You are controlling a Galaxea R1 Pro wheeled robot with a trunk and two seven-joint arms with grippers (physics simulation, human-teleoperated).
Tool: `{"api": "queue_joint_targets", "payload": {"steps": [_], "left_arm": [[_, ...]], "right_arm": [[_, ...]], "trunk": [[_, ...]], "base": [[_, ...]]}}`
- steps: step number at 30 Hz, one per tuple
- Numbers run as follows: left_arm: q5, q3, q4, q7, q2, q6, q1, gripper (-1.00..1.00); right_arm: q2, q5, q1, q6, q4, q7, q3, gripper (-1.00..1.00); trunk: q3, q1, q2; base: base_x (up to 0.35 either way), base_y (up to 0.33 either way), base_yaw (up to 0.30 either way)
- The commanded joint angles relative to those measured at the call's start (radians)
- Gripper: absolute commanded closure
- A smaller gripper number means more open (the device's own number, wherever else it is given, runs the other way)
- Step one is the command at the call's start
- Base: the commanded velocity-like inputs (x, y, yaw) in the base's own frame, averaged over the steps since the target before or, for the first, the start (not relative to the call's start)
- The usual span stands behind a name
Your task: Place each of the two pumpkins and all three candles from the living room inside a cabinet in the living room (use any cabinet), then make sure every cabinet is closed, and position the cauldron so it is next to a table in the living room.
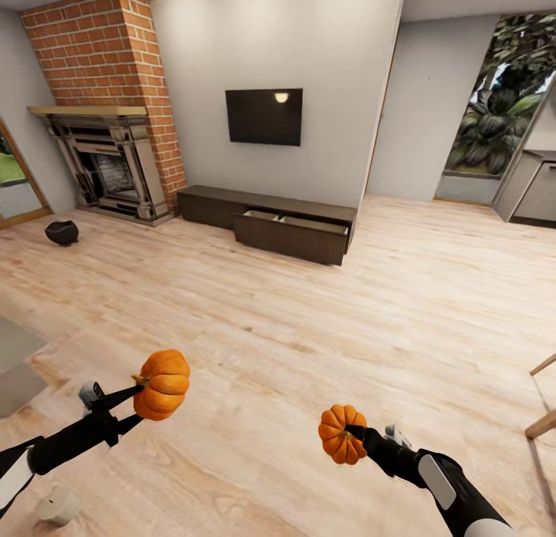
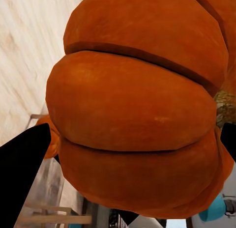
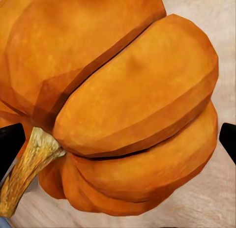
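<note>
I hold two orange ribbed pumpkins above the wood floor. My left gripper (image 1: pixel 143 398) is shut on one pumpkin (image 1: pixel 162 384), whose ribs crowd the left wrist view (image 2: pixel 132 110). Shut on the other pumpkin (image 1: pixel 342 434) is my right gripper (image 1: pixel 351 433), and the right wrist view shows that pumpkin (image 3: pixel 123 100) with its tan stem. The long dark cabinet (image 1: pixel 270 221) stands against the far wall under the black TV, one drawer (image 1: pixel 292 236) pulled open. A black cauldron (image 1: pixel 62 232) sits on the floor at the far left, near the fireplace. A tan candle (image 1: pixel 58 504) lies by my left arm.
A brick fireplace (image 1: pixel 108 159) fills the far left corner. A grey rug edge (image 1: pixel 15 363) lies at the left. Wooden furniture legs (image 1: pixel 543 394) poke in at the right edge. A doorway and window open at the back right. Wide wood floor stretches between me and the cabinet.
</note>
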Motion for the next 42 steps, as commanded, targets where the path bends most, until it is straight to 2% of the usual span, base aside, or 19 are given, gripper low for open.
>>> {"api": "queue_joint_targets", "payload": {"steps": [1,29,42], "left_arm": [[0.011,-0.003,0.000,-0.001,0.001,0.010,-0.001,1.00],[0.009,-0.003,0.000,0.000,0.000,0.010,-0.001,1.00],[0.008,-0.003,0.000,0.000,-0.001,0.010,-0.001,1.00]], "right_arm": [[0.001,-0.011,-0.001,0.009,-0.001,0.002,-0.006,1.00],[-0.001,-0.007,-0.001,0.011,0.000,0.001,-0.006,1.00],[-0.001,-0.018,-0.001,0.011,-0.001,0.005,-0.009,1.00]], "trunk": [[-0.001,0.001,-0.001],[0.000,0.001,-0.001],[0.000,0.001,-0.001]], "base": [[0.326,-0.098,0.000],[0.341,-0.007,0.000],[0.342,0.000,-0.005]]}}
